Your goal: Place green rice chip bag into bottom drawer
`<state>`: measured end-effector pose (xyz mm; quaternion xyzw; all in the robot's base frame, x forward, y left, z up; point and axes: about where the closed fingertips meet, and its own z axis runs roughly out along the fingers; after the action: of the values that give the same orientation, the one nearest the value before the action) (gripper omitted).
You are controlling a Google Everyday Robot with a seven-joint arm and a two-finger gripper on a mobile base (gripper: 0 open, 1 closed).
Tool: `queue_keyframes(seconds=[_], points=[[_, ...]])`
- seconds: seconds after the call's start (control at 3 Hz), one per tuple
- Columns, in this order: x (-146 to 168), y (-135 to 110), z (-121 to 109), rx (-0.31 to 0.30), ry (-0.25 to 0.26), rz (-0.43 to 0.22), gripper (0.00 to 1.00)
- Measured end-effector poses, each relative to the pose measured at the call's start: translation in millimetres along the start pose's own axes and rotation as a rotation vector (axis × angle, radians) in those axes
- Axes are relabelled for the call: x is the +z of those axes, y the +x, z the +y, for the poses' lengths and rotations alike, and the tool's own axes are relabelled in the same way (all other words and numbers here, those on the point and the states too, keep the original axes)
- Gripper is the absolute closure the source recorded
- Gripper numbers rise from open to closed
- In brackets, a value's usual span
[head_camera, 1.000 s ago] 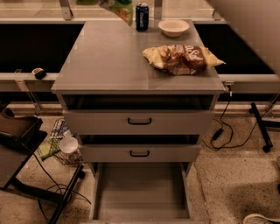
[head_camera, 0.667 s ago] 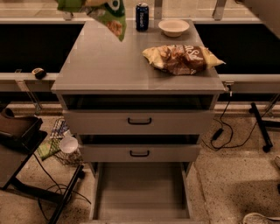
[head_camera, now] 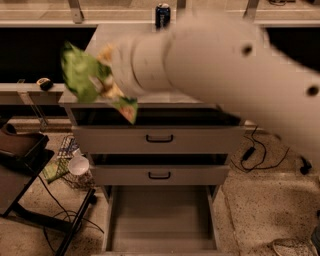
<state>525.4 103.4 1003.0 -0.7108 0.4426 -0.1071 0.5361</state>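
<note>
Gripper (head_camera: pixel 106 75): up in the air at the left end of the arm, in front of the cabinet's top left corner. It is clenched on the bag and holds it by its right side.
Bag (head_camera: pixel 82 77): green and crinkly. It hangs in the air from the gripper, high above the bottom drawer and off to its left. One corner points down in front of the gap above the top drawer.
Arm (head_camera: pixel 225 65): big, white and blurry, very close to the camera. It comes in from the right and hides most of the cabinet top.
Bottom drawer (head_camera: pixel 160 220): pulled far out, low by the floor, flat and grey inside with low sides.
Cup (head_camera: pixel 78 165): white, in a wire basket (head_camera: pixel 67 149) on the floor, just left of the cabinet.
Cables (head_camera: pixel 260 156): black, lying on the speckled floor to the right of the cabinet.
Middle drawer (head_camera: pixel 160 175): grey front with a black handle, just above the bottom drawer.
Top drawer (head_camera: pixel 160 138): grey front with a black handle, above the middle drawer.
Cabinet top (head_camera: pixel 107 35): grey; only a small part shows behind the arm.
Can (head_camera: pixel 162 15): dark blue, standing up at the back of the cabinet top.
</note>
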Motion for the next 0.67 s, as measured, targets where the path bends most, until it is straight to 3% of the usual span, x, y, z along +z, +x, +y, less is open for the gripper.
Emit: queue_keyframes(seconds=[0.33,0.67], points=[[45.6,42.1,119.0,0.204,-0.122,-0.065,1.00],[94.1,87.9,225.3,0.249,-0.296,-0.066,1.00]])
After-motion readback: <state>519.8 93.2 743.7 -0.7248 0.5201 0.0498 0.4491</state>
